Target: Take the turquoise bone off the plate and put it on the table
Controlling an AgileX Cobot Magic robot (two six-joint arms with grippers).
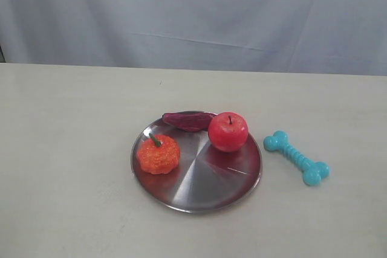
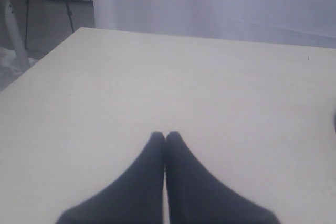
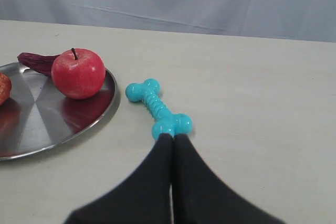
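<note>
Ribbed turquoise bone with knobbed ends on table.

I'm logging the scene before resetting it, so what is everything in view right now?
turquoise bone: one, turquoise, on the table beside the plate, not on it
plate: one, shiny steel, mid-table
apple: one, red, on the plate
pumpkin: one, orange, on the plate
dark purple vegetable: one, at the plate's far rim
table: one, cream-beige
backdrop cloth: pale grey, behind the table
left gripper: black, shut, empty, over bare table
right gripper: black, shut, empty, pointing at the bone's near end
</note>
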